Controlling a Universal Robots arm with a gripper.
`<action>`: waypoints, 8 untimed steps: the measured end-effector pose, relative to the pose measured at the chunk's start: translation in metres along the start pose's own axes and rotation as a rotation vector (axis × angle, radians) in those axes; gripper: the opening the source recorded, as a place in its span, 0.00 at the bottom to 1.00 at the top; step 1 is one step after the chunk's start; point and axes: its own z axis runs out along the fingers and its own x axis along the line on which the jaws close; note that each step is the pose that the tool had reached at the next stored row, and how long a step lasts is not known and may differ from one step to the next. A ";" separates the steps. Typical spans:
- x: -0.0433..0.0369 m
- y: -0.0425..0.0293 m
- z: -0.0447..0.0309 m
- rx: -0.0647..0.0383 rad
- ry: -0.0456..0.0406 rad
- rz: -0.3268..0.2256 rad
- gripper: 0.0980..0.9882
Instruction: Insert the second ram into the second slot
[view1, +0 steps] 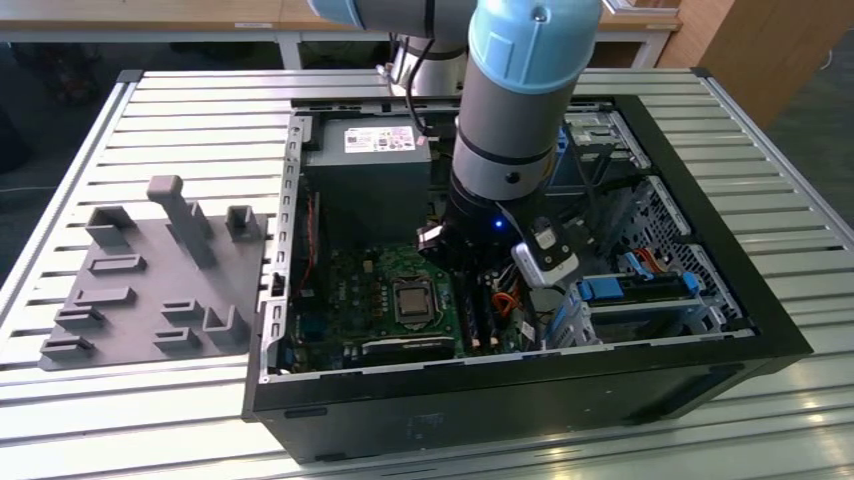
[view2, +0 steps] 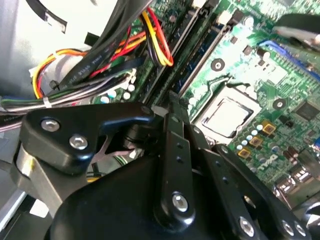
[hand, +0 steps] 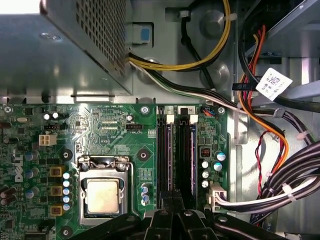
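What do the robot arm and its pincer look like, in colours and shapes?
The arm is a thick cylinder, grey with light-blue caps and a black band; a small blue light glows at its wrist. The pincer is matte black, built of flat linked bars joined with silver screws.

The motherboard (hand: 125, 145) is green, dotted with gold and silver components, with black memory slots (hand: 176, 155) running across it. Beside it, cable bundles (hand: 260, 125) run yellow, orange, red, black and white. In the exterior view, the arm (view1: 527, 70) is grey with pale blue, the computer case (view1: 534, 400) black, the fixture plate (view1: 154, 280) plain grey on the exterior view's left.
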 end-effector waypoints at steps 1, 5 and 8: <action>0.0000 0.0000 0.0002 0.000 -0.0002 0.000 0.01; -0.0001 0.0008 -0.0067 -0.005 -0.0014 0.000 0.01; 0.0001 0.0006 -0.0177 -0.002 -0.0007 0.000 0.01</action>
